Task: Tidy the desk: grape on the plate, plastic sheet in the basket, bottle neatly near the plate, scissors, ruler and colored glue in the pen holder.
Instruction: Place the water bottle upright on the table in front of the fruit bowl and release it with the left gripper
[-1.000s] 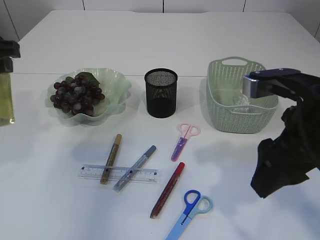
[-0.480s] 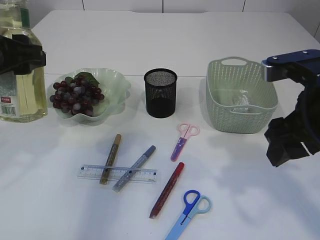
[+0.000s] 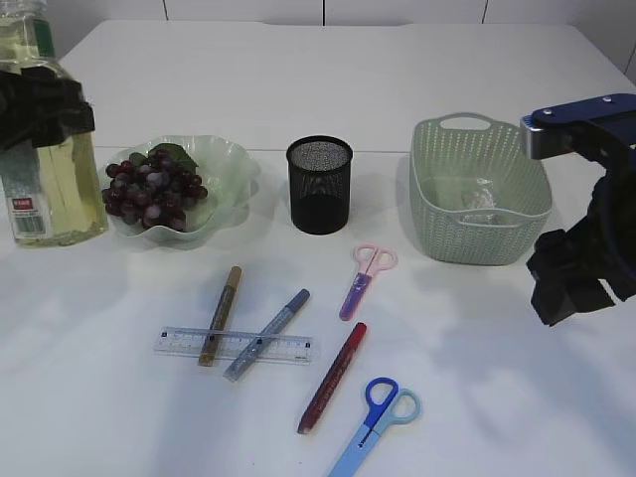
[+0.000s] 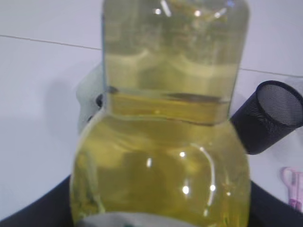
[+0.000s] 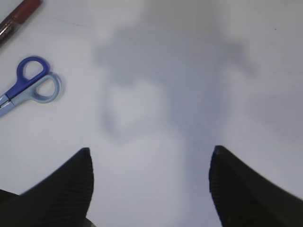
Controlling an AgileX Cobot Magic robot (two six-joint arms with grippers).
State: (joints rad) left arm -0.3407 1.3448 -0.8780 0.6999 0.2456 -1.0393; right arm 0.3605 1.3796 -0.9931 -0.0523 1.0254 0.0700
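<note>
My left gripper (image 3: pixel 40 104) is shut on the clear bottle (image 3: pixel 45 169) of yellow liquid, held upright just left of the green plate (image 3: pixel 237 171); the bottle fills the left wrist view (image 4: pixel 161 156). The grapes (image 3: pixel 154 194) lie on the plate. A clear plastic sheet (image 3: pixel 480 199) lies in the green basket (image 3: pixel 477 234). The black mesh pen holder (image 3: pixel 320 184) stands between plate and basket. The pink scissors (image 3: pixel 366 278), blue scissors (image 3: pixel 378 417), clear ruler (image 3: pixel 288 348) and gold (image 3: pixel 221 313), blue-grey (image 3: pixel 268 333) and red (image 3: pixel 333 378) glue sticks lie on the table. My right gripper (image 3: pixel 571 288) is open and empty.
The gold and blue-grey glue sticks lie across the ruler. In the right wrist view the open jaws (image 5: pixel 149 179) hover over bare white table, with the blue scissors (image 5: pixel 31 87) and red glue (image 5: pixel 16 16) at upper left. The pen holder (image 4: pixel 270 116) shows behind the bottle.
My left gripper has brought the bottle in from the left edge to beside the plate. My right arm moved toward the back of the table and slightly to the right.
</note>
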